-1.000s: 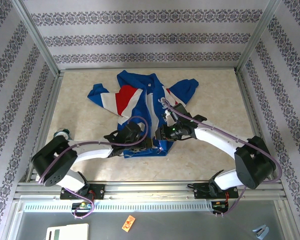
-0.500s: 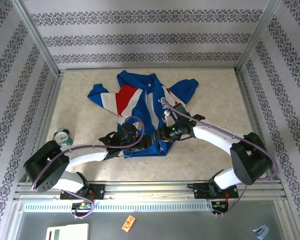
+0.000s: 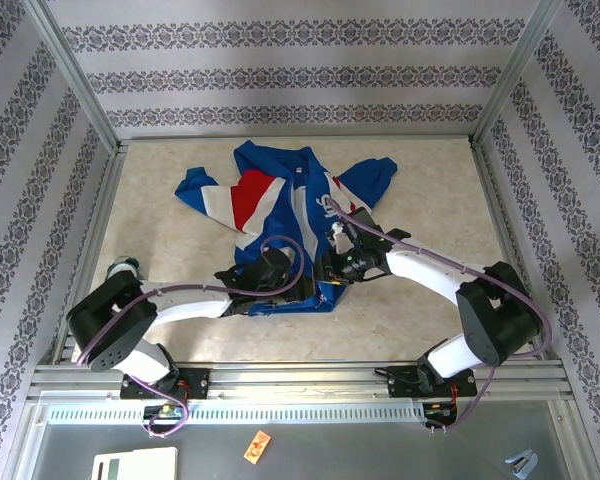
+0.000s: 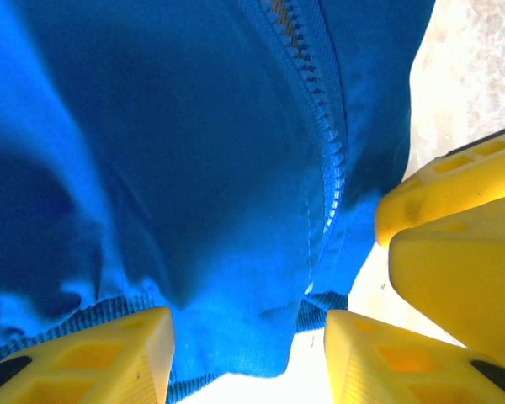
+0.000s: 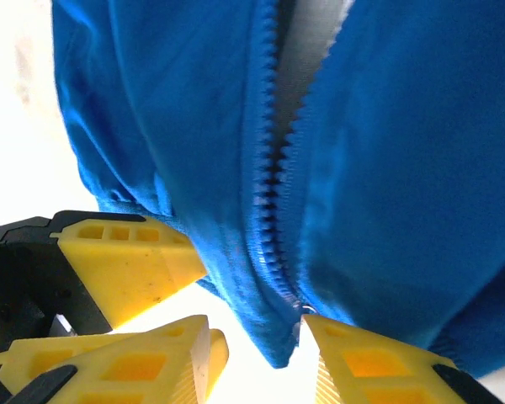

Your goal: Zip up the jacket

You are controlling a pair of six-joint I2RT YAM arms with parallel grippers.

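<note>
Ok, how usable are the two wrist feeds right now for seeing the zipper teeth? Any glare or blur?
Left wrist: the zipper teeth are fairly sharp, and the table behind the jacket hem is blown out white. Right wrist: the teeth are readable, the lower background is overexposed, and the yellow fingers are soft.

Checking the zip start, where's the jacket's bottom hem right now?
In the top view, the jacket hem lies at the table's front middle, between the left gripper and right gripper.

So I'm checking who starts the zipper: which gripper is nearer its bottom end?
Right. The right gripper brackets the zipper's bottom end; the left gripper straddles the hem beside it.
</note>
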